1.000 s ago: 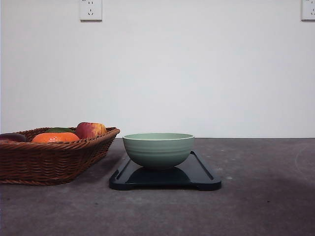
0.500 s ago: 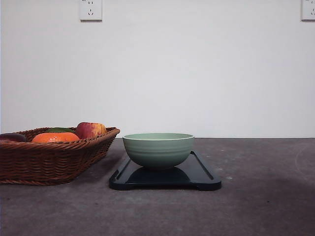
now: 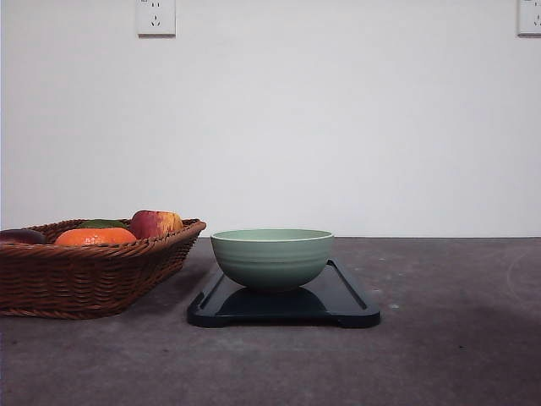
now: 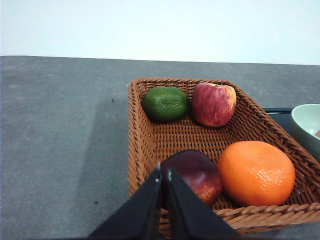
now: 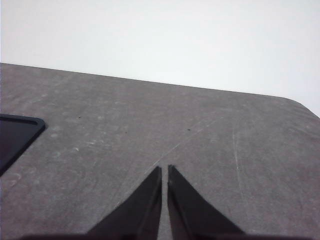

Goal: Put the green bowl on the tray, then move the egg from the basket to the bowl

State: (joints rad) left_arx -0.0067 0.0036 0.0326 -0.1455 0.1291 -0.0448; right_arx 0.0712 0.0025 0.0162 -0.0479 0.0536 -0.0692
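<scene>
1. The green bowl (image 3: 271, 256) sits upright on the tray (image 3: 347, 304) at the centre of the front view, so the first half of the task looks done. I judge that the egg is already in the bowl.
2. A dark fruit (image 4: 197, 172) lies in the basket (image 4: 145, 150), low and centre in the left wrist view. It rests near the basket's near rim and appears to touch the orange fruit (image 4: 256, 172) to its right in that frame. The apple (image 4: 214, 103) and a green fruit (image 4: 165, 103) lie well apart from it, higher in the frame.
3. The left end effector (image 4: 164, 172) has its fingers pressed nearly together with only a thin slit between them. It holds nothing, and its tips overlap the dark fruit's left edge in the picture.
4. The right end effector (image 5: 164, 172) is equally narrow and empty. It is over bare desk (image 5: 200, 135), with a corner of the tray at the left edge of that frame.
5. The left fingers need not descend, as the egg is already in the bowl.
6. No finger has to slip into the tight gap beside the orange fruit.
7. The egg is smooth and rounded, so gripping across its middle with gentle pressure would be safest if it had to be moved again.
8. It needs no lifting clear of the braided rim, as it is already in the bowl.
</scene>
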